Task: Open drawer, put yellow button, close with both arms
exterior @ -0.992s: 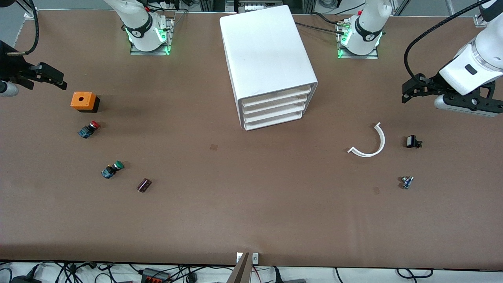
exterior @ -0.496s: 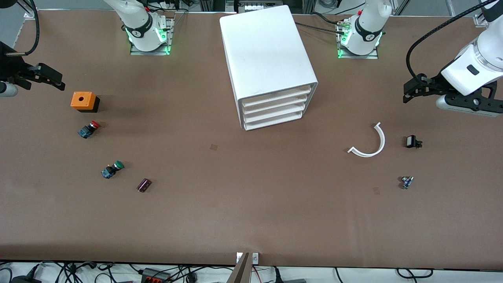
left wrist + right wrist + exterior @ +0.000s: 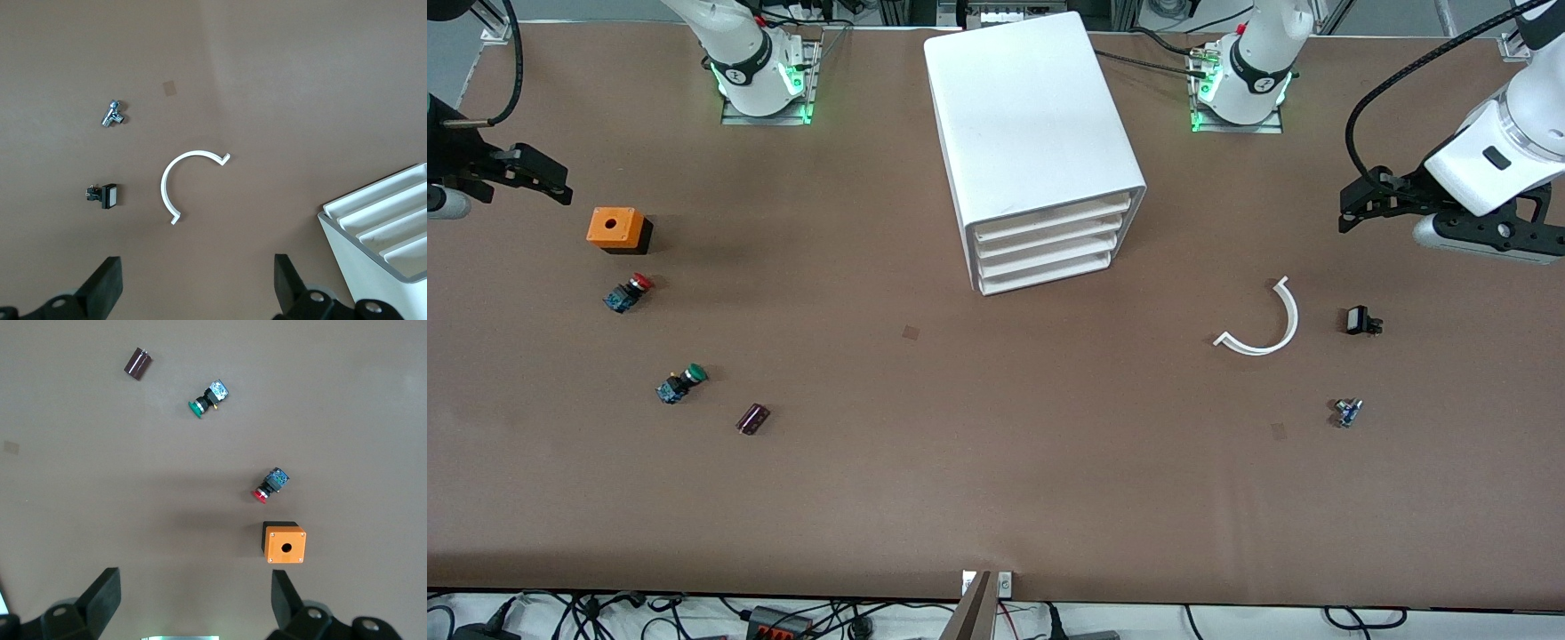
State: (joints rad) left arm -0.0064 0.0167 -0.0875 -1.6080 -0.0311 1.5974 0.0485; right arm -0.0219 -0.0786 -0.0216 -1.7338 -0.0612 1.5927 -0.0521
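The white cabinet (image 3: 1032, 116) stands mid-table near the arms' bases. Its uppermost drawer (image 3: 1049, 220) is shut, like the three below it. The cabinet's corner also shows in the left wrist view (image 3: 373, 207). The yellow button is not in view. My left gripper (image 3: 1352, 209) hangs open and empty over the table at the left arm's end; in its wrist view (image 3: 197, 267) it holds nothing. My right gripper (image 3: 551, 182) hangs open and empty over the right arm's end, above bare table beside the orange box; its wrist view (image 3: 193, 580) shows it empty.
At the right arm's end lie an orange box with a hole (image 3: 612, 228) (image 3: 285, 543), a red-capped button (image 3: 630, 292) (image 3: 270, 487), a green-capped button (image 3: 681, 382) (image 3: 207, 399) and a dark cylinder (image 3: 752, 418). At the left arm's end lie a white curved strip (image 3: 1292, 320) (image 3: 163, 190), a small black part (image 3: 1360, 321) and a small metal part (image 3: 1348, 412).
The right gripper has drifted slightly toward the table's edge at its end. The left wrist has hardly moved. Nothing on the table has moved.
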